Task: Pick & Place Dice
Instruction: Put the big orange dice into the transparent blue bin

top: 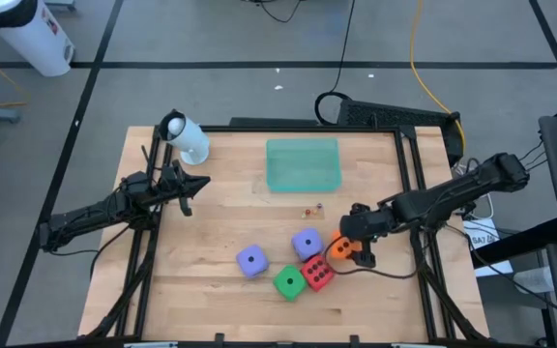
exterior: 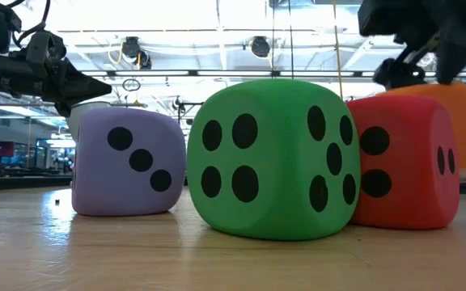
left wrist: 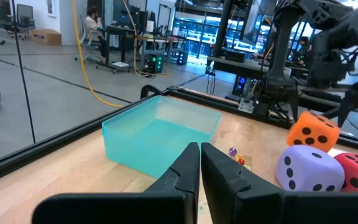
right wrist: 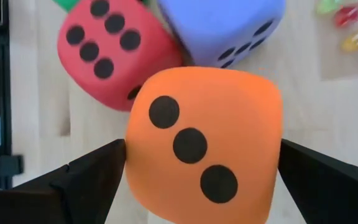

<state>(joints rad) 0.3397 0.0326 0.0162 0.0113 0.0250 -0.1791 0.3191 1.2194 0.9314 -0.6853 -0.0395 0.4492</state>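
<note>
Right gripper [top: 353, 253] raised at right of centre in the high view, jaws spread as wide as they go, gripping the orange die [top: 339, 249]. In the right wrist view, orange die [right wrist: 204, 146] square between the two dark fingers [right wrist: 89, 180], three-pip face toward the lens, one finger at each side face; touching, not merely flanking. No long axis on a cube, so only the flat side faces matter: roughly parallel to the pads, and centred in the gap. Judged step: this die already gripped and held up off the table.

Neighbours tight: red die [top: 317, 274] just below-left of the orange one, a purple die [top: 306, 243] directly left, both close enough to catch a finger. Green die [top: 289, 282] at lower centre, second purple die [top: 250, 260] further left. Tray [top: 303, 165] at upper centre, well apart from the cluster.

Left gripper [top: 190, 184] at left of the frame, pressed together on nothing, pointing toward the tray. Far from every die; right arm clearly the nearer.
</note>
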